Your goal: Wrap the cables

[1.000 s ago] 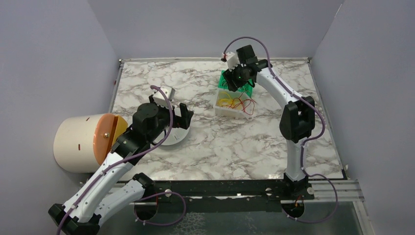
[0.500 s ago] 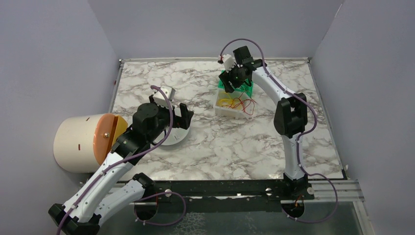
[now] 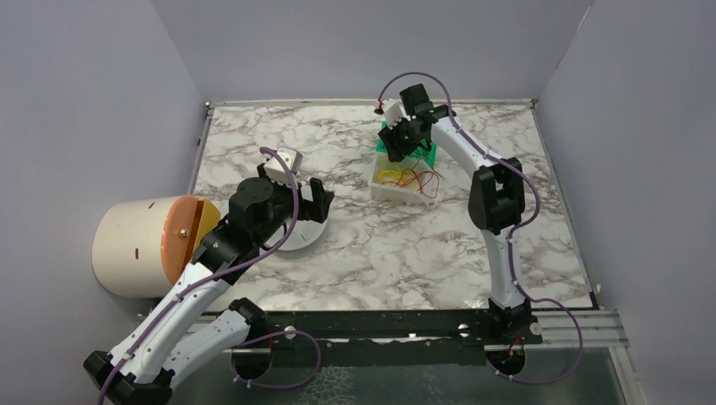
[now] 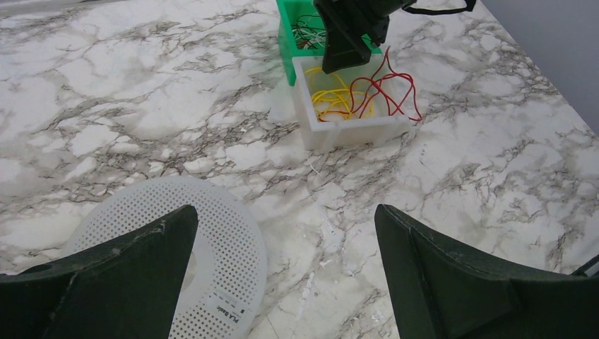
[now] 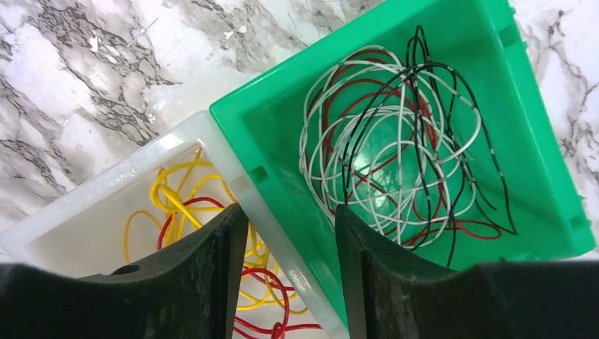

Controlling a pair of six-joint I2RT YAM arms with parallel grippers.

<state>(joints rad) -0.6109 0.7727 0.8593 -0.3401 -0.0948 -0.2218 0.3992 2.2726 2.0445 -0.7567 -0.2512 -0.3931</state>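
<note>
Aim: your R claw (image 5: 289,219), part-open & empty, straddles white bin (image 5: 106,191) rim; shift inward, pinch red wire (image 5: 267,277) only.

Bright even light w/ soft shadows

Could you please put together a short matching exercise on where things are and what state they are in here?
1 red wire
2 green bin
3 perforated disc
4 left gripper

A open, empty
B spills over the white bin rim
C holds white, black and red coils
D flat on the table

Pairs: 1-B, 2-C, 3-D, 4-A
</note>
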